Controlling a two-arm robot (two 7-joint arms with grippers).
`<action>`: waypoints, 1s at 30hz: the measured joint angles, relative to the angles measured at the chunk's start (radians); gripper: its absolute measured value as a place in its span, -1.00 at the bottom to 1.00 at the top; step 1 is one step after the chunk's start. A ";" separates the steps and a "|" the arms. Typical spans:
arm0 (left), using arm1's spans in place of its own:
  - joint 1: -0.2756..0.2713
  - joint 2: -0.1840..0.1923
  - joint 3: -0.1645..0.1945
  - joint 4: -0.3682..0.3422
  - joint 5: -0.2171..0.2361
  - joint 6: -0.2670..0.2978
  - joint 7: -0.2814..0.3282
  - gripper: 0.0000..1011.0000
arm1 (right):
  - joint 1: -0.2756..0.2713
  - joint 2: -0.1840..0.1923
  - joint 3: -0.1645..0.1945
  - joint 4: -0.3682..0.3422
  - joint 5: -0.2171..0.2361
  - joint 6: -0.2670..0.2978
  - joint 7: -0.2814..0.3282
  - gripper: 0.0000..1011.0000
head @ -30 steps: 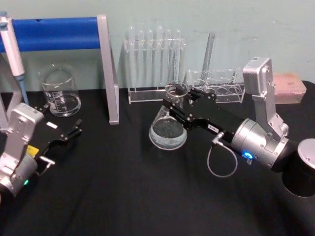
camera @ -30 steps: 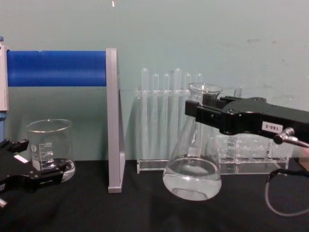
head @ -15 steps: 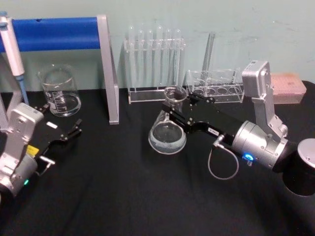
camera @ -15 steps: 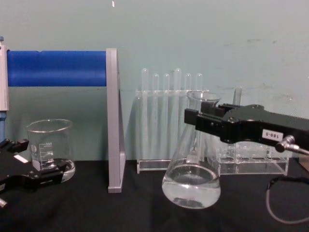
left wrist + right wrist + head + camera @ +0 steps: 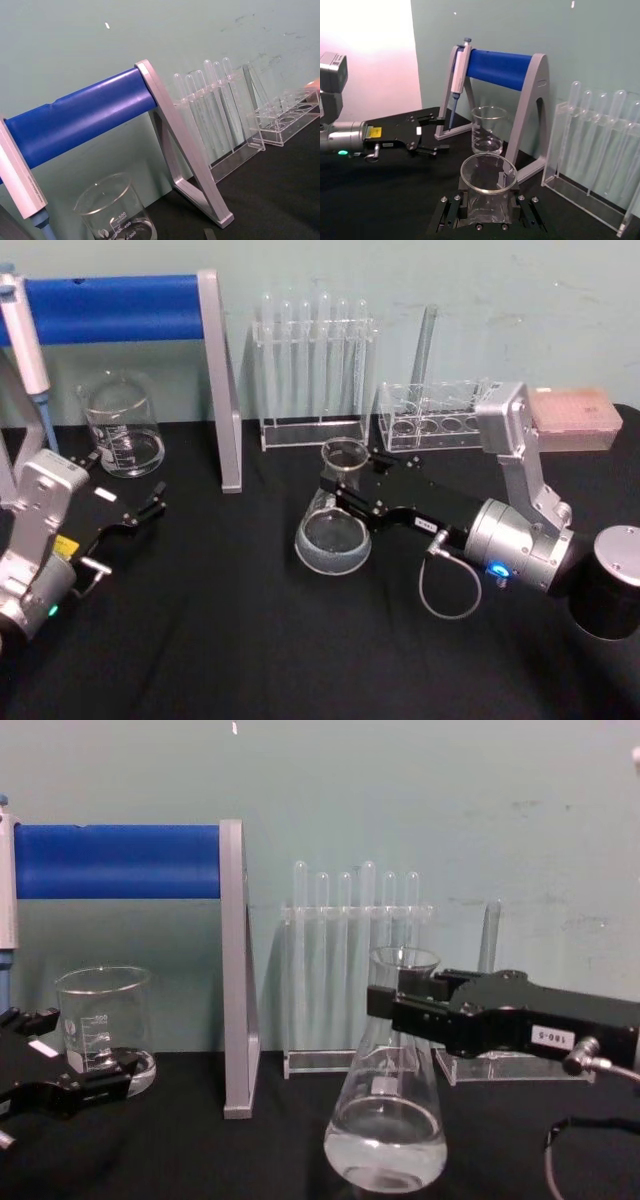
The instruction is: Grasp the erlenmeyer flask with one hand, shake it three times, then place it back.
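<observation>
The erlenmeyer flask [image 5: 333, 532] is clear glass with a little liquid in its wide base. It is held upright above the middle of the black table [image 5: 250, 640]. My right gripper [image 5: 338, 485] is shut on its neck just under the flared rim. From the chest, the flask [image 5: 385, 1130] hangs low with its base just above the tabletop, and the right gripper [image 5: 400, 1005] clamps the neck from the right. The right wrist view looks down into the flask rim [image 5: 488, 156] between the fingers. My left gripper [image 5: 128, 478] is parked open at the left, near the beaker.
A glass beaker [image 5: 122, 430] stands at the back left under a blue-barred pipette stand [image 5: 110, 308]. A rack of test tubes [image 5: 312, 370] and a lower clear rack [image 5: 435, 415] line the back wall behind the flask. A pink box [image 5: 575, 415] sits at the back right.
My right gripper has lowered the flask and brought it nearer to me and slightly left. The left arm has not moved.
</observation>
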 joint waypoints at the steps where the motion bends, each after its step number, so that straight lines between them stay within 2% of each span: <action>1: 0.000 0.000 0.000 0.000 0.000 0.000 0.000 0.98 | 0.002 0.001 -0.003 0.003 0.001 -0.001 0.002 -0.11; 13: 0.000 0.000 0.000 0.000 0.000 0.000 0.000 0.98 | 0.024 0.008 -0.037 0.057 0.025 -0.015 0.030 -0.11; 30: 0.000 0.000 0.000 0.000 0.000 0.000 0.000 0.98 | 0.046 0.007 -0.065 0.122 0.029 -0.034 0.050 -0.11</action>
